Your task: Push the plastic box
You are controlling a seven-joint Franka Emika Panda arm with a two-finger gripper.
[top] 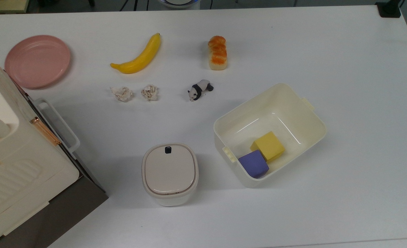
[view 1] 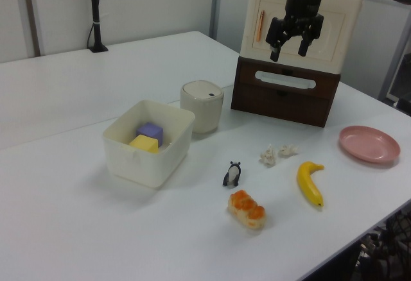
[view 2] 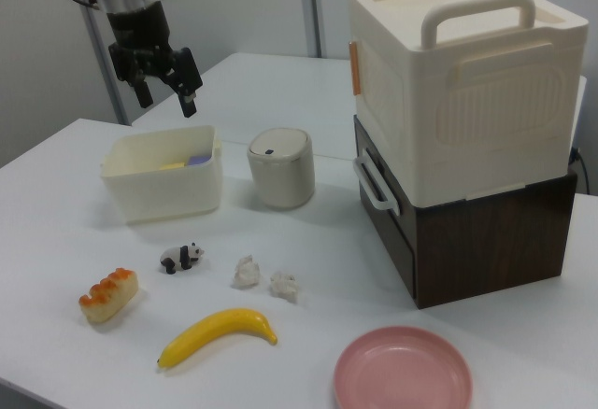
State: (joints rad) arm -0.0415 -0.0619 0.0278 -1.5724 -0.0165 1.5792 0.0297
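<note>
Where the white counter (top: 344, 69) carries the items, we see the plastic box (top: 308, 119) lying at an angle on the top view's right half, open side up, w/ small latch tabs on its two short sides. Inside it, toward the corner nearest the lidded container (top: 170, 174), sit a yellow block (top: 268, 146) and a purple block (top: 254, 163), touching each other. In the left view we find the plastic box (view 1: 149, 159) just left of the lidded container (view 1: 201, 104); in the right view the plastic box (view 2: 161, 185) stands just beside the lidded container (view 2: 280, 168), on the right view's left.

The tool (view 1: 290, 45) hangs high above the counter, well apart from the box, in front of the big cream case (view 1: 308, 18) as the left view shows it; its two fingers stand clearly apart & hold nothing. In the right view we see the tool (view 2: 168, 87) above and behind the box, again spread wide.

Other items, top view: a pink plate (top: 37, 61) at upper left, a banana (top: 139, 57), a bread roll (top: 217, 52), a panda figure (top: 199, 90) near the box's upper-left long side, and two crumpled paper balls (top: 135, 93) side by side. The cream case rests on a dark brown base (view 2: 486, 232) w/ a white handle at its front.
</note>
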